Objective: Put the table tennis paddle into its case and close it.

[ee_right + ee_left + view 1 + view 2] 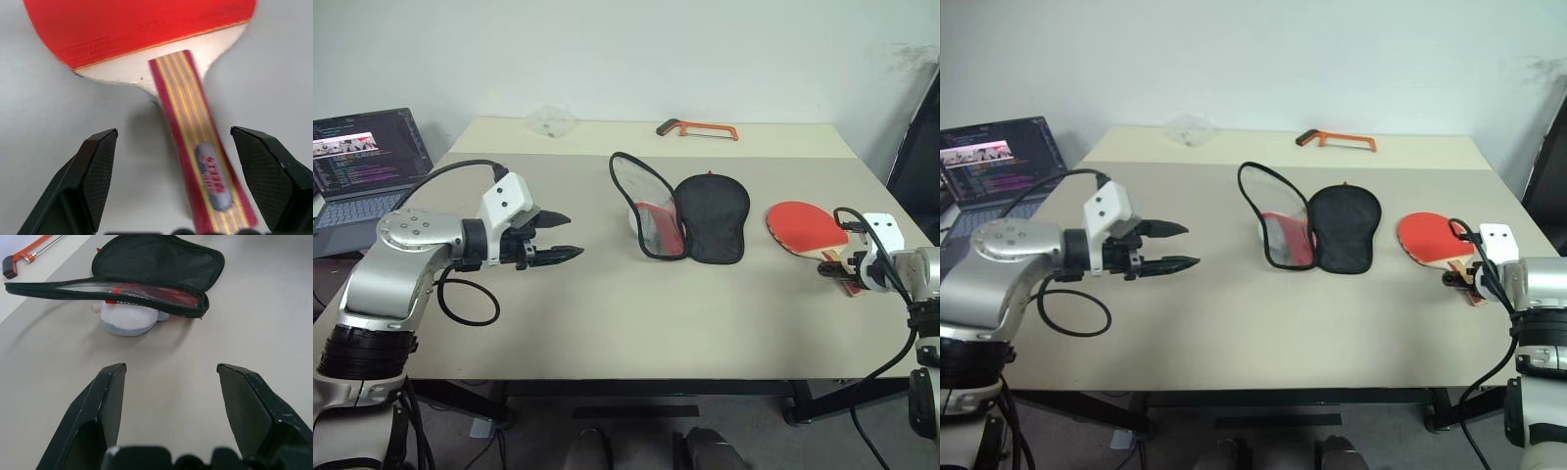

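Observation:
The table tennis paddle (800,225) lies flat on the table's right side, red face up, with its striped handle (195,147) pointing toward the right edge. My right gripper (174,132) hovers over that handle, open, one finger on either side and not touching it. The case (710,217) lies unzipped in the middle of the table. Its black half is flat and its other half (641,201) stands up on edge, showing red inside. A pale fuzzy ball (128,319) sits by the raised half. My left gripper (574,235) is open and empty, left of the case and pointing at it.
An orange hacksaw (700,128) and a clear plastic piece (551,121) lie at the table's (607,323) far edge. An open laptop (367,162) stands on a lower surface to the left. Bare tabletop stretches between my left gripper and the case.

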`<state>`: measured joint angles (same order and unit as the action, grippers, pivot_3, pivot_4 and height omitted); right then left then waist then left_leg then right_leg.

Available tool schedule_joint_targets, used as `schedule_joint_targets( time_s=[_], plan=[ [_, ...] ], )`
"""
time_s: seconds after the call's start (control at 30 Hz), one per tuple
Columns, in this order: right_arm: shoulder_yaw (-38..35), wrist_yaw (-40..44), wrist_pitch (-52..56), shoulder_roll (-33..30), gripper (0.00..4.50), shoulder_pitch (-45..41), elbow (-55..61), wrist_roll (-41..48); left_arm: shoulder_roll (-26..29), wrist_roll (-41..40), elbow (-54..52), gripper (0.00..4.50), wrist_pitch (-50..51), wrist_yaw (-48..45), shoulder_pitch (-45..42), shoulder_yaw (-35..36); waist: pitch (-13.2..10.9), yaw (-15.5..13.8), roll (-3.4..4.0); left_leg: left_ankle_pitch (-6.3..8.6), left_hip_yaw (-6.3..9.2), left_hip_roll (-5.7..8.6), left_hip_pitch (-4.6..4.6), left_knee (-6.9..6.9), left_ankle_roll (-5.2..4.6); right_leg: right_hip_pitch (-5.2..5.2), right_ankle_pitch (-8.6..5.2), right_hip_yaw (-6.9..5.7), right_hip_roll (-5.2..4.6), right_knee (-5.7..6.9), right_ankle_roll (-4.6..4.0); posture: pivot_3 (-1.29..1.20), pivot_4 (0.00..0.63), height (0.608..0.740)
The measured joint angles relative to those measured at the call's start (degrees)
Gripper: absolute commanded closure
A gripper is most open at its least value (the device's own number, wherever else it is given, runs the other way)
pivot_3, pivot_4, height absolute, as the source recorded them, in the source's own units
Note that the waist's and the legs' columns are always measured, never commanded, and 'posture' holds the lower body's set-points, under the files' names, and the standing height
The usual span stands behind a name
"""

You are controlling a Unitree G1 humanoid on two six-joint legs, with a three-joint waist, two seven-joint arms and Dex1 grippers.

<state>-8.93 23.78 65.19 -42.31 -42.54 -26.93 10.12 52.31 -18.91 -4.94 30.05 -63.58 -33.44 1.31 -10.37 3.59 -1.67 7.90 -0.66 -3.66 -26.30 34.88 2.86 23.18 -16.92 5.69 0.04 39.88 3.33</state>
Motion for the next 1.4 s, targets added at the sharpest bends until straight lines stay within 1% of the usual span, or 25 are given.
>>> schedule_joint_targets(
  time_s=[0.03,0.23,0.3,0.43,0.53,0.7,0.77,0.87,1.03,1.13,1.2,1.4],
  plan=[
    [0.02,-0.47,-0.85,0.38,1.0,-0.26,-0.95,-0.24,0.0,-0.01,-0.11,1.27,0.06,0.06,0.0,0.0,0.0,0.0,0.0,0.0,-0.01,0.0,0.0,0.0,0.0,0.0,0.01,0.01,0.0,0.0,0.0,0.0,0.15,0.74],
    [0.77,-2.54,-6.17,2.3,3.08,-3.87,-7.54,-2.51,-0.01,-0.01,-0.41,1.27,0.84,0.51,0.03,0.0,0.0,0.49,0.0,0.0,0.01,-0.02,0.01,0.0,0.0,0.0,0.01,0.01,0.04,0.01,0.0,0.0,0.15,0.74],
    [0.86,-2.82,-7.08,3.51,3.51,-5.06,-8.71,-2.55,-0.11,-0.01,-0.81,1.27,0.86,0.58,0.03,0.0,0.0,0.95,0.0,-0.01,0.03,-0.02,0.01,0.0,-0.01,0.0,0.01,0.01,0.05,0.03,0.0,0.0,0.15,0.74],
    [0.69,-3.27,-6.8,3.93,3.52,-5.92,-9.22,-2.32,-0.11,-0.01,-1.26,1.27,0.95,1.07,0.05,0.01,0.0,1.28,0.0,-0.01,0.03,-0.02,0.02,0.0,-0.01,0.0,0.02,0.03,0.05,0.04,0.0,0.0,0.15,0.74],
    [-0.1,-4.8,-3.98,5.21,3.52,-7.25,-6.96,-2.01,-0.06,0.0,-1.29,1.27,0.98,1.6,0.22,0.09,-0.04,1.48,0.06,-0.01,0.02,-0.02,0.02,-0.01,-0.01,0.03,0.02,0.06,0.06,0.07,0.0,0.0,0.15,0.74],
    [-2.53,-9.01,0.78,9.3,3.52,-15.06,0.42,-0.96,-0.01,0.01,-1.39,1.27,1.01,1.81,0.47,0.14,-0.18,1.52,0.3,-0.01,0.04,-0.04,0.0,-0.05,-0.02,0.09,0.01,0.07,0.1,0.1,-0.02,0.0,0.15,0.74],
    [-3.22,-10.44,1.69,11.87,3.52,-17.84,3.49,-0.3,-0.03,0.02,-1.43,1.27,1.02,1.91,0.47,0.13,-0.18,1.44,0.3,-0.01,0.06,-0.04,-0.01,-0.08,-0.01,0.09,0.01,0.03,0.1,0.09,-0.04,0.0,0.15,0.74],
    [-4.15,-13.97,2.74,19.16,3.52,-20.76,6.07,0.38,-0.03,0.05,-1.42,1.27,1.02,2.01,0.48,0.13,-0.18,1.4,0.29,-0.01,0.08,-0.04,-0.03,-0.1,-0.01,0.09,0.03,-0.01,0.1,0.09,-0.1,0.0,0.15,0.74],
    [-6.13,-21.51,2.07,32.09,3.52,-21.09,3.96,0.68,-0.24,0.09,-1.49,1.27,1.02,2.45,0.53,0.1,-0.18,1.26,0.29,-0.01,0.13,-0.03,-0.14,-0.08,-0.01,0.14,0.05,-0.07,0.09,0.09,-0.12,0.0,0.15,0.74],
    [-8.39,-26.2,1.2,37.27,3.52,-21.1,2.93,0.82,-0.4,0.06,-1.91,1.27,1.2,3.0,1.07,0.12,-0.18,0.96,0.3,-0.01,0.19,-0.02,-0.28,-0.07,-0.01,0.22,0.05,-0.16,0.06,0.07,-0.12,0.0,0.15,0.74],
    [-9.85,-28.58,0.91,38.88,3.52,-21.09,2.92,0.84,-0.35,0.0,-2.7,1.27,1.77,3.13,2.1,0.22,-0.18,0.69,0.3,-0.01,0.2,-0.01,-0.38,-0.07,-0.01,0.27,0.05,-0.2,0.02,0.04,-0.12,0.0,0.15,0.74],
    [-11.81,-32.84,0.26,40.91,3.52,-19.9,2.72,0.65,-0.27,-0.07,-4.51,1.27,2.56,3.66,3.58,0.29,-0.18,0.67,0.3,-0.01,0.24,-0.01,-0.41,-0.07,-0.01,0.32,0.05,-0.22,0.05,0.08,-0.13,0.0,0.15,0.74]
  ],
)
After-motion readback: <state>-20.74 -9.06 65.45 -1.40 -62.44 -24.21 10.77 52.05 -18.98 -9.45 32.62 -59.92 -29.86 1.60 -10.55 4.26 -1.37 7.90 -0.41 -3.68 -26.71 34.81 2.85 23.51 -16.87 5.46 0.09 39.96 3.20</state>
